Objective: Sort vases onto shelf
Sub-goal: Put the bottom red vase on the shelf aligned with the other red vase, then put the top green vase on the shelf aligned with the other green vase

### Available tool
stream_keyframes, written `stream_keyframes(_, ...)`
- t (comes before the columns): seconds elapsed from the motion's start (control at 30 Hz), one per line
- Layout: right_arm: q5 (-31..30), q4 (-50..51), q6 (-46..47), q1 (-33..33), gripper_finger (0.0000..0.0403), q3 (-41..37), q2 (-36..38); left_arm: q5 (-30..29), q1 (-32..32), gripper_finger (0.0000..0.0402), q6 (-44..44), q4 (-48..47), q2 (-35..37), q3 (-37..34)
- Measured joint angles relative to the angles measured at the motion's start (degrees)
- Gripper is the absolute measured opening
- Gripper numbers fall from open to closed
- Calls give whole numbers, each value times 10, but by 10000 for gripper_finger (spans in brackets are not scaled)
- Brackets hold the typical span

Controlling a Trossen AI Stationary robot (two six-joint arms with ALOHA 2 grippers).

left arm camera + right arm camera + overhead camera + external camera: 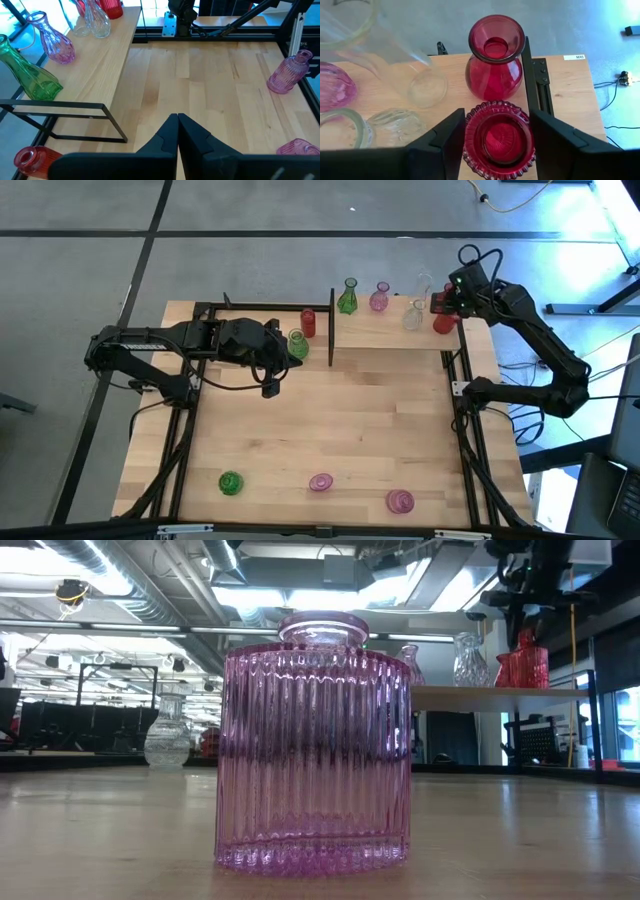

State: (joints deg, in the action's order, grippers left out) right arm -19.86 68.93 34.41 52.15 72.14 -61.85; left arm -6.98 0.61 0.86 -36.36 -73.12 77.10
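My right gripper hangs over the far right end of the shelf, its jaws standing apart on either side of a ribbed red vase. That vase stands upright on the shelf board, next to a round red vase. Clear vases, a pink vase and a green vase stand farther left on the shelf. My left gripper is shut with nothing in it and hovers over the table left of the middle. My right gripper comes at the ribbed red vase slanting from above, with one finger at each side of its rim. The fingers sit right at the rim's edges. Whether they touch it I cannot tell. The vase stands on its base on the shelf.
A green vase and two pink vases stand near the table's near edge. The middle one fills the low view. A red vase and a green vase are left of the black post.
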Motion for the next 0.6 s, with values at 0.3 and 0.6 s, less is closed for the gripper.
stream_keyframes(0.3,0,0,-4,0,218,25,25,0,0,0,0,0,0,0)
stream_keyframes(0.6,75,28,-32,0,222,140,61,1,0,0,10,8,0,0)
